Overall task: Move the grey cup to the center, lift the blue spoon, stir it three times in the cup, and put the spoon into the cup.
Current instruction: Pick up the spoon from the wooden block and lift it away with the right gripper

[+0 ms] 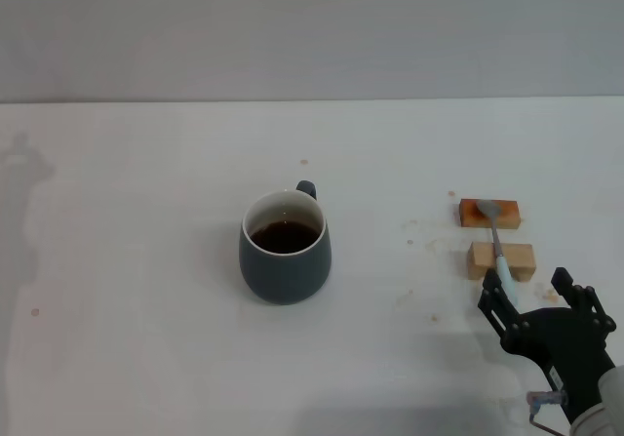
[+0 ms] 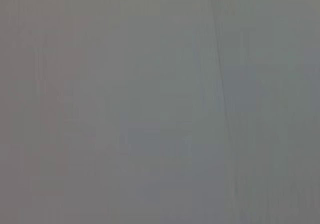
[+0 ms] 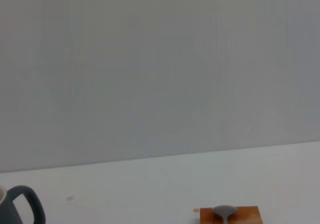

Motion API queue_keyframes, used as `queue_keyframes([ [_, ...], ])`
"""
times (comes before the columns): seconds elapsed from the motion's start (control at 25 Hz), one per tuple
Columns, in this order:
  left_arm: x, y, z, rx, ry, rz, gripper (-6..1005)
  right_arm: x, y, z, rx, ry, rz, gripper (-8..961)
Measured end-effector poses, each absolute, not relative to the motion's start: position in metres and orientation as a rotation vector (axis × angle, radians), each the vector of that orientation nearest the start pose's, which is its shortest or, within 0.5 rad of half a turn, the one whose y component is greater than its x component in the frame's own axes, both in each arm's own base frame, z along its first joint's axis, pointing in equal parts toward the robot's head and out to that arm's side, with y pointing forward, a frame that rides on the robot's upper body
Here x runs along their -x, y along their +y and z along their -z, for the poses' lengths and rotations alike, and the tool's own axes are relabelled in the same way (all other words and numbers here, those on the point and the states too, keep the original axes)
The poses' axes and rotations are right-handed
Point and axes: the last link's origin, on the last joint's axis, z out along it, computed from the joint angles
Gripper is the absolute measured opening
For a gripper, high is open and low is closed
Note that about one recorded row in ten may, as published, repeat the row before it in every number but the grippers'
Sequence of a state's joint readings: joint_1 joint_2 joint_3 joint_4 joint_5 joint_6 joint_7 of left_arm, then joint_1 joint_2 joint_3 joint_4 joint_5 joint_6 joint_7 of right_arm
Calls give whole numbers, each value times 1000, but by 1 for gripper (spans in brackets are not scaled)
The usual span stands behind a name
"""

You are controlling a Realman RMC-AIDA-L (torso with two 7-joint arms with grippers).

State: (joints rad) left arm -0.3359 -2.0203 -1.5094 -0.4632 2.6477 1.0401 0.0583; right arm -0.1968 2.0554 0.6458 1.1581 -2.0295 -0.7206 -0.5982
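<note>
A: Blue-grey ceramic, item one?
B: The grey cup [image 1: 285, 248], upright at the middle of the white table [image 1: 127, 221], handle turned away, dark brown liquid inside, white inner rim.
A: Item two?
B: The blue spoon [image 1: 496, 241], lying across two wooden blocks [image 1: 495, 236] to the cup's right, well apart from it, metal bowl on the farther block.
A: Grippers?
B: The right gripper [image 1: 534, 297] sits just beside the nearer block, jaws spread wide around the spoon's handle end, gripping nothing. Left gripper: unseen.
</note>
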Motion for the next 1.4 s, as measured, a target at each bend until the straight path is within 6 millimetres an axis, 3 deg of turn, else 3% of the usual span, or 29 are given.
queue_keyframes([
  [0.44,336,350,-83,1251,-389,636,-2,-267,204,98,1683,852,-501,804],
  [1.4,338,344,-90,1222,-375,646,-2,-271,229,104,1722,828,-488,803],
])
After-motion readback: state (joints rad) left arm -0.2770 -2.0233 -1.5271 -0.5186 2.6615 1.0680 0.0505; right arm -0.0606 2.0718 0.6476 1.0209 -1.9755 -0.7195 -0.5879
